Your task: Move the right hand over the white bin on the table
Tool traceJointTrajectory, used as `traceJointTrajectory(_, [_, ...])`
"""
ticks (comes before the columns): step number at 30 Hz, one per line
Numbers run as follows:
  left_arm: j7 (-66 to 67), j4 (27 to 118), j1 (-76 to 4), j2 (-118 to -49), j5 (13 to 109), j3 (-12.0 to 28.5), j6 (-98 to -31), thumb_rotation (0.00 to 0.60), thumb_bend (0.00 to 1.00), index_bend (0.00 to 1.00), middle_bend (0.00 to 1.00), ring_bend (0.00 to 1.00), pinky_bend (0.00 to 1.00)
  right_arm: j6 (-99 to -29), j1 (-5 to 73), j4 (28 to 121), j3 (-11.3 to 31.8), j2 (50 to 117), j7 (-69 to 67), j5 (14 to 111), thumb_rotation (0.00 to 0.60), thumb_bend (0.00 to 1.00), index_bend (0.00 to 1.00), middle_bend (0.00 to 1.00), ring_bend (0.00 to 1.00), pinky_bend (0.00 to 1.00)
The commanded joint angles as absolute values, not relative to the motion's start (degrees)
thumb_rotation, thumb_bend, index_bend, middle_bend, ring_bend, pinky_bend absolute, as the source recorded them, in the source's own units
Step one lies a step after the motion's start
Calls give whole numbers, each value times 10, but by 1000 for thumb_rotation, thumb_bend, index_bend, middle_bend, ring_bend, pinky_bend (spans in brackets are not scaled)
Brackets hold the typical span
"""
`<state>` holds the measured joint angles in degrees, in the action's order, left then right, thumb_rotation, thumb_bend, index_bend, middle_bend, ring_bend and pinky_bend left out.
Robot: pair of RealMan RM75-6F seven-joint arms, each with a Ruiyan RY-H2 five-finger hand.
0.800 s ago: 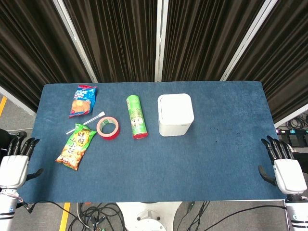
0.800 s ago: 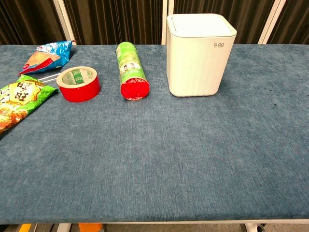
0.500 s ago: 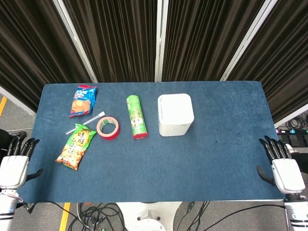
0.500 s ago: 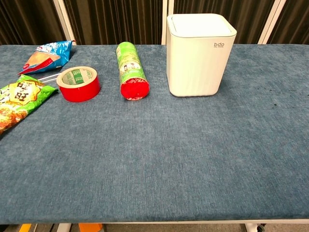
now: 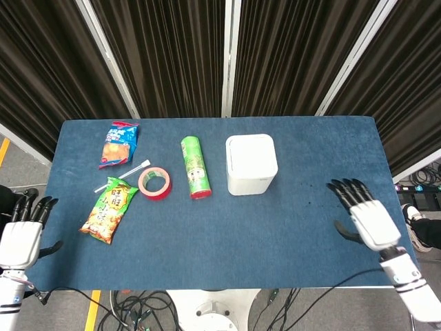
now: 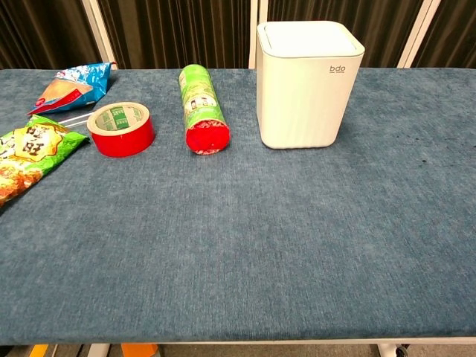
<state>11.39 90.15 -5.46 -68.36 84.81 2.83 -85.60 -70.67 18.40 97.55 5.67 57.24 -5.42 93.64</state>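
The white bin [image 5: 251,164] stands upright at the middle of the blue table, lid closed; the chest view shows it [image 6: 309,82] at the back, right of centre. My right hand [image 5: 365,217] hovers over the table's right part, fingers spread and empty, well to the right of the bin and nearer the front edge. My left hand [image 5: 23,231] hangs off the table's left front corner, fingers apart, holding nothing. Neither hand appears in the chest view.
A green can with a red end [image 5: 195,167] lies just left of the bin. Further left are a red tape roll [image 5: 154,183], a white stick [image 5: 122,175], a green snack bag [image 5: 109,209] and a blue snack bag [image 5: 118,144]. Dark curtains hang behind the table.
My right hand has moved from off the table's right edge inward to the left, now above the table surface. The left hand and all objects stay put.
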Motion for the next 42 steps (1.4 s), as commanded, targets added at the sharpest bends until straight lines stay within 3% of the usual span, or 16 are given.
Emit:
traceJointTrajectory(1, [114,903,-56,-682,847,29,-854,600,0,135,123,12,4,-604,276,990,98,578,-57,920,600,297,105,92,0,0])
traceJointTrajectory(10, [109,899,-62,-679,843,32,-846,600,0,135,124,12,4,-487,395,944,137,662,-22,858,600,296,207,147,0,0])
traceJointTrajectory(18, [99,892,-59,-679,842,31,-849,600,0,135,123,12,4,-468,430,904,138,714,30,808,600,296,248,161,0,0])
traceJointTrajectory(24, [97,891,-57,-679,846,31,-856,600,0,135,123,12,4,-431,447,902,116,722,42,791,600,297,270,188,0,0])
traceJointTrajectory(31, [97,891,-55,-679,847,30,-859,600,0,135,123,12,4,-467,438,922,118,708,15,798,600,296,272,190,0,0])
traceJointTrajectory(36, [97,891,-56,-679,852,32,-864,600,0,135,123,12,4,-559,415,925,135,698,-7,833,600,297,243,165,0,0])
traceJointTrajectory(42, [96,893,-57,-678,858,31,-866,600,0,135,123,12,4,-621,381,943,133,662,-7,844,600,297,205,151,0,0])
